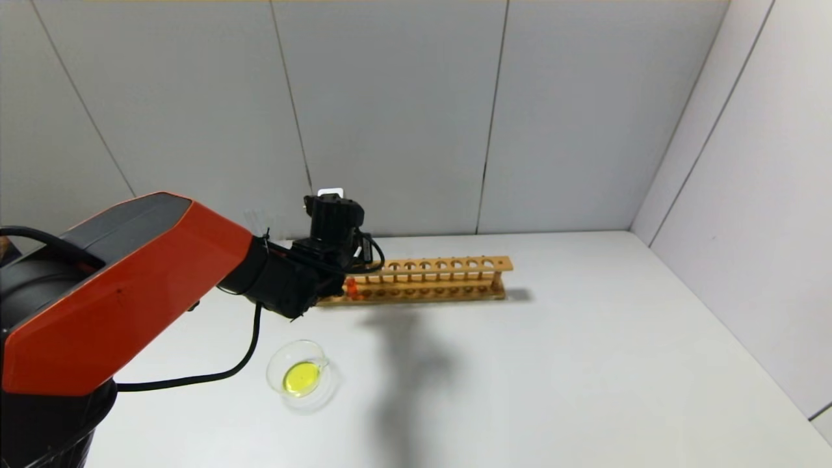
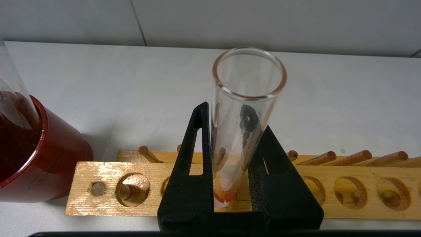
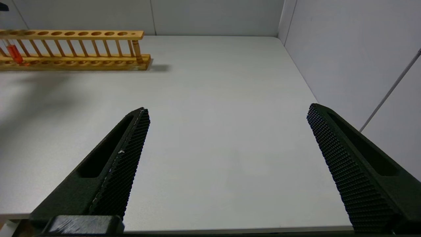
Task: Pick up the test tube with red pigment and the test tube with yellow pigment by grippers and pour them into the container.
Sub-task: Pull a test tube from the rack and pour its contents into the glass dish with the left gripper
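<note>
2 arms belong to this rig, and only the left one is at the rack. The left gripper [image 2: 230, 184] has its jaws pinching the test tube with red pigment [image 2: 241, 131], one black finger [image 2: 194, 171] on each side of the glass low on the tube, whose open mouth points up toward the wrist camera. Red-orange colour sits at the tube's rounded bottom, which is still down in a hole near the left end of the wooden rack [image 2: 361, 191]. In the head view the left gripper [image 1: 335, 257] hangs over that same end of the rack [image 1: 442, 279], at about 11 o'clock from the tabletop [image 1: 552, 377] centre, with the red tube bottom [image 1: 351, 288] showing just beside it.

At about 8 o'clock on the tabletop, well apart from the rack, stands the container [image 1: 300, 376], a clear glass dish holding a pool of yellow liquid. In the left wrist view a dark red cup [image 2: 36, 154] stands just beside the rack's end, with a clear tube leaning in it.

The right gripper [image 3: 227, 164] shows only in its own wrist view, jaws spread wide with nothing between them, above bare tabletop and well apart from the rack [image 3: 75, 49].
</note>
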